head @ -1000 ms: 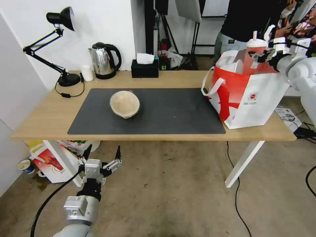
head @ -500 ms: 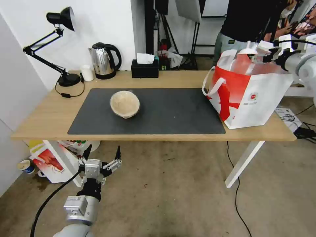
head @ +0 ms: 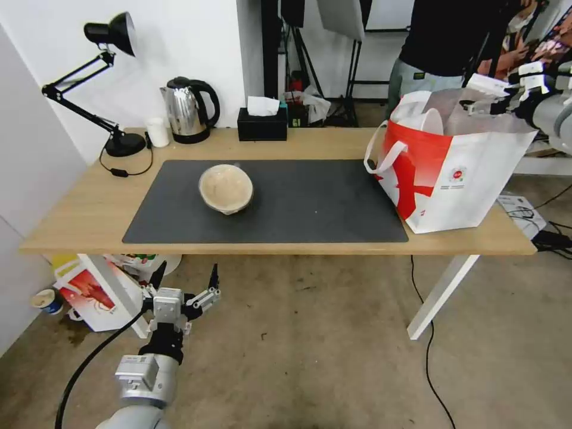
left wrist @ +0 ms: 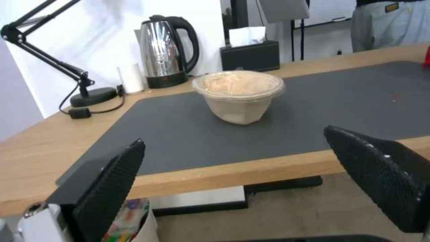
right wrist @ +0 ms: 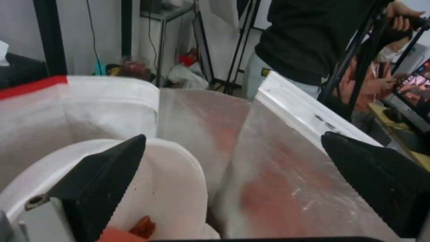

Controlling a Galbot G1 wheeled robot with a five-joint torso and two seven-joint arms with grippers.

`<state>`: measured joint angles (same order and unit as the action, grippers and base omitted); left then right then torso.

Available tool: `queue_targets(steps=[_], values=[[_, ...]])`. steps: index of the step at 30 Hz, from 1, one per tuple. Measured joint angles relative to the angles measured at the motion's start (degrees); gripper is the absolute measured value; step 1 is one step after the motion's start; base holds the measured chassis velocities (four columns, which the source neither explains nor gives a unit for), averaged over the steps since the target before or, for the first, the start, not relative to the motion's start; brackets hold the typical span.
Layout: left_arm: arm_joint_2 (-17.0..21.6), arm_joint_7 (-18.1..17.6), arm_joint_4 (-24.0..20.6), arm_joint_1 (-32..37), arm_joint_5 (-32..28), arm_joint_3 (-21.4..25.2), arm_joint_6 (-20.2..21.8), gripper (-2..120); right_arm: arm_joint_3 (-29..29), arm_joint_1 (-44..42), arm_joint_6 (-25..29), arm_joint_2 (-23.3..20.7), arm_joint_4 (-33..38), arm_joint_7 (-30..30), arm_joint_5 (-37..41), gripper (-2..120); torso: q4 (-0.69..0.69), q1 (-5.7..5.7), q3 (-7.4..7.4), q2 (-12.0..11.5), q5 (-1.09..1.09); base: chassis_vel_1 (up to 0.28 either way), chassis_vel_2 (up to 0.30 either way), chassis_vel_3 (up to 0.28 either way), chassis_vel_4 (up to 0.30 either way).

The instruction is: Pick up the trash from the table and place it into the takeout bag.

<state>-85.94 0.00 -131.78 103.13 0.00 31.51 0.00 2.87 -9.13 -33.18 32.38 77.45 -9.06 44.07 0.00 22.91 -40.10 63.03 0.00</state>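
Observation:
A beige lidded round bowl stands on the dark grey mat of the light-wood table. At the table's right end is the takeout bag, white with a red panel, its mouth open. Inside it, against the foil lining, leans a white bowl with red scraps. My right gripper hovers open over the bag's mouth, holding nothing. Well below the table's front edge, my left gripper is parked open, facing the beige bowl.
Along the back edge stand a black desk lamp, a steel kettle, a small white cup and a black tissue box. A person stands behind the bag. A red-and-white package sits on the floor under the table's left end.
My right gripper held a red lidded cup above the bag a second ago. The cup went down into the bag, and the gripper now stands open, slightly farther right.

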Motion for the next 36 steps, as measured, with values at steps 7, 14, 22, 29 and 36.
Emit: queue_targets(steps=[7, 14, 22, 29, 36], values=[[0.00, 0.00, 0.00, 0.00, 0.00, 0.00, 0.00, 100, -0.61, 0.84, -0.14, 0.06, 0.10, -0.42, -0.64, 100, -0.01, 0.00, 0.00, 0.00, 0.00, 0.000, 0.000, 0.000, 0.000], [0.00, 0.00, 0.00, 0.00, 0.00, 0.00, 0.00, 100, 0.45, 0.87, 0.56, 0.63, 0.95, -0.10, 0.85, 100, 0.01, 0.02, 0.00, 0.00, 0.00, 0.000, 0.000, 0.000, 0.000], [0.00, 0.00, 0.00, 0.00, 0.00, 0.00, 0.00, 100, 4.07, -2.43, 2.90, 0.05, 5.27, 0.44, 4.16, 100, -0.01, 0.01, 0.00, 0.00, 0.00, 0.000, 0.000, 0.000, 0.000], [0.00, 0.00, 0.00, 0.00, 0.00, 0.00, 0.00, 100, 5.73, -5.44, 13.93, -0.43, 8.29, 0.65, 12.92, 100, -0.01, 0.01, 0.00, 0.00, 0.00, 0.000, 0.000, 0.000, 0.000], [0.00, 0.00, 0.00, 0.00, 0.00, 0.00, 0.00, 100, 9.58, -13.09, 23.71, -0.37, 17.15, 4.30, 20.13, 100, -0.01, 0.01, 0.00, 0.00, 0.01, 0.000, 0.000, 0.000, 0.000]])
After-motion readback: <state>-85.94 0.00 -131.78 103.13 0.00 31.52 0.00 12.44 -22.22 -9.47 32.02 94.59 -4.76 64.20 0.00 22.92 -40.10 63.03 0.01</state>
